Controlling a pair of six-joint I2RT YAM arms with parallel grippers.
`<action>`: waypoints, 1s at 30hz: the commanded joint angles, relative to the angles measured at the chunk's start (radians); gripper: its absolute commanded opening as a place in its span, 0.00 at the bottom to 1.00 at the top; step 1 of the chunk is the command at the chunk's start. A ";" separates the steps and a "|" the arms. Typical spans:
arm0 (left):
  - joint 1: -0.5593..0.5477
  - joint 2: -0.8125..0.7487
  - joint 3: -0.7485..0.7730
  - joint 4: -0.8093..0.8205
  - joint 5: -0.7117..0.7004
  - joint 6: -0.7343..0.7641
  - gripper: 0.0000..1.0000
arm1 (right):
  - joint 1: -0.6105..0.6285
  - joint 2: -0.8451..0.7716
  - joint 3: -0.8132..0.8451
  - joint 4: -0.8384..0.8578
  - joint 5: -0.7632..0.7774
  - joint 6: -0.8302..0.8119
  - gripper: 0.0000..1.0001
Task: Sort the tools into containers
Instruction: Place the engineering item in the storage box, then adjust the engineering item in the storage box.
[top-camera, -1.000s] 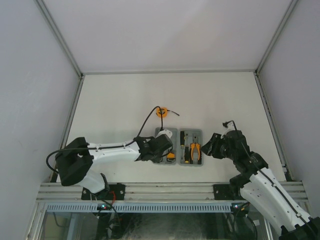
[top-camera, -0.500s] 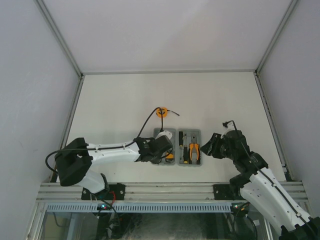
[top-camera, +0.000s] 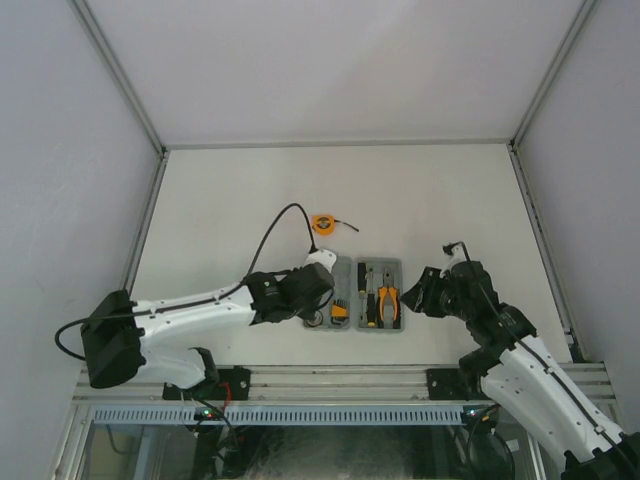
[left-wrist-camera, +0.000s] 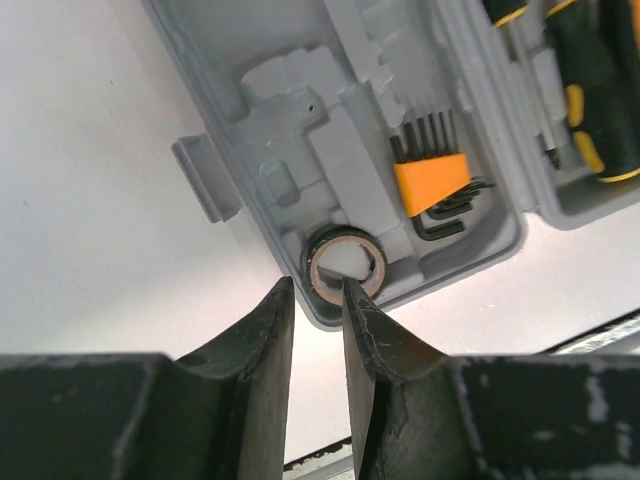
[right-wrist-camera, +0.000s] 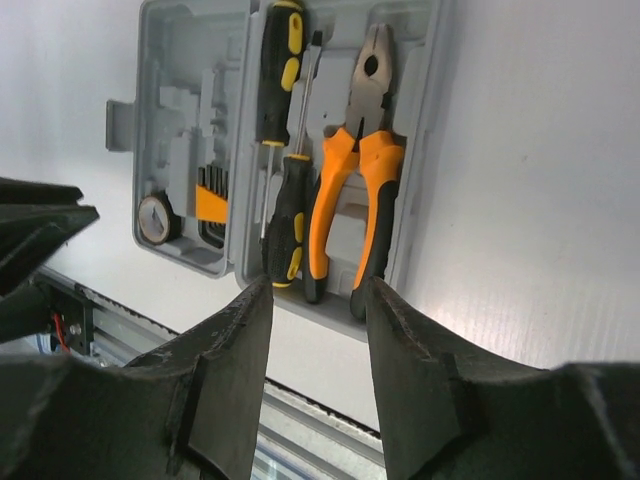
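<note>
The grey tool case (top-camera: 351, 268) lies open near the table's front. Its right half holds the orange-handled pliers (top-camera: 389, 302) and two black-and-yellow screwdrivers (top-camera: 366, 290). The left half (left-wrist-camera: 330, 150) holds the orange hex-key set (left-wrist-camera: 430, 180) and, in its near corner recess, the small black ring (left-wrist-camera: 345, 275). My left gripper (left-wrist-camera: 316, 285) is open just short of the ring, with nothing between its fingers. My right gripper (right-wrist-camera: 317, 285) hangs open and empty near the pliers (right-wrist-camera: 345, 180), to the right of the case (top-camera: 418, 293). The orange tape measure (top-camera: 323, 224) sits on the table behind the case.
The left arm's black cable (top-camera: 272, 228) arches up close to the tape measure. A grey latch tab (left-wrist-camera: 205, 180) sticks out from the case's left edge. A metal rail (top-camera: 340, 380) runs along the table's near edge, and white walls enclose the other sides.
My left gripper has opened and risen a little, leaving the black ring in its corner recess. The right arm has not moved.
</note>
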 joint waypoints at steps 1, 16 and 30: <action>0.011 -0.108 0.000 0.076 -0.025 -0.053 0.31 | 0.087 0.024 0.067 0.042 0.072 -0.044 0.42; 0.248 -0.610 -0.307 0.257 0.047 -0.271 0.39 | 0.481 0.515 0.317 0.237 0.187 -0.065 0.39; 0.291 -0.602 -0.387 0.272 0.213 -0.305 0.15 | 0.564 0.865 0.466 0.331 0.077 -0.003 0.32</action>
